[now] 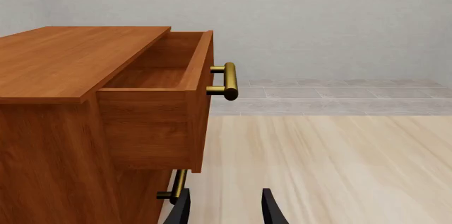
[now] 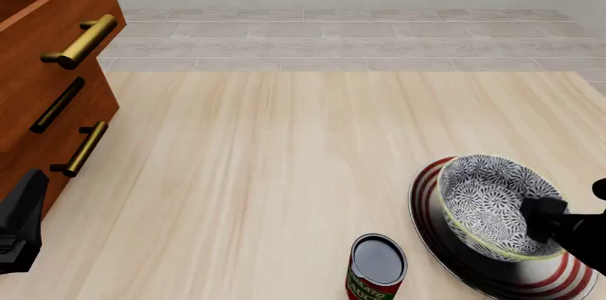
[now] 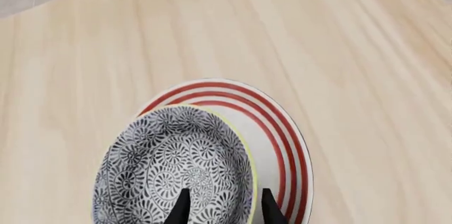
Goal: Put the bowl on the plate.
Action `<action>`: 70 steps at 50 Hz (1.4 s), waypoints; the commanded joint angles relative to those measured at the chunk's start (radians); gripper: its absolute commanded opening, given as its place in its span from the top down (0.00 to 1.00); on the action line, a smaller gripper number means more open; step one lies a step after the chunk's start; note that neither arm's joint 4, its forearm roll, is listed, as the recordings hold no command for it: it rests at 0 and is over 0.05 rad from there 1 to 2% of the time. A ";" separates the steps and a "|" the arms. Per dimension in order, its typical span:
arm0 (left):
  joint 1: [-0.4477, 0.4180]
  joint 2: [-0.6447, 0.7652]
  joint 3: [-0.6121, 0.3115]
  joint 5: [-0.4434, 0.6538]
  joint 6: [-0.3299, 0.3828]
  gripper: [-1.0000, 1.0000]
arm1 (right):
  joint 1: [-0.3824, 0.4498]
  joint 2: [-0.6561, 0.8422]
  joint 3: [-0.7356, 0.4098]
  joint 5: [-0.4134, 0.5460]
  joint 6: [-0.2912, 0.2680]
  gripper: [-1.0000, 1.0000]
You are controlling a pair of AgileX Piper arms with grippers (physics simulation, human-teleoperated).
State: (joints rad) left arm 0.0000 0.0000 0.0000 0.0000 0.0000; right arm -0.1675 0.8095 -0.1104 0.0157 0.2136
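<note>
Up front, in the left wrist view, the left gripper (image 1: pixel 226 208) shows two dark fingertips parted with nothing between them, facing a wooden cabinet (image 1: pixel 63 128) whose top drawer (image 1: pixel 159 102) stands pulled out, brass handle (image 1: pixel 227 81) showing.

From the front view, the bowl (image 2: pixel 492 204) sits over the plate (image 2: pixel 568 275), tilted, with the right gripper (image 2: pixel 541 218) at its near rim; a can (image 2: pixel 377 266) stands just beside the plate.

Looking along the right wrist view, the fingertips straddle the bowl's rim (one inside, one outside), open and not pinching it. The bowl lies off-centre on the plate. If left tilted, it could rock or slide toward the plate's edge; a sideways pull on withdrawal might drag it off.
</note>
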 commanded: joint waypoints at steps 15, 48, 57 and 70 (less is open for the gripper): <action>0.000 0.000 0.000 0.000 0.000 0.00 | -0.026 -0.044 -0.070 0.080 -0.041 0.00; 0.000 0.000 0.000 0.000 0.000 0.00 | -0.073 -0.161 -0.237 0.285 -0.142 0.00; 0.000 0.000 0.000 0.000 0.000 0.00 | -0.088 -0.171 -0.277 0.321 -0.171 0.00; 0.000 0.000 0.000 0.000 0.000 0.00 | -0.092 -0.178 -0.330 0.344 -0.199 0.00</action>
State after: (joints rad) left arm 0.0000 0.0000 0.0000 0.0000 0.0000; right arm -0.2530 0.6388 -0.3936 0.3332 0.0411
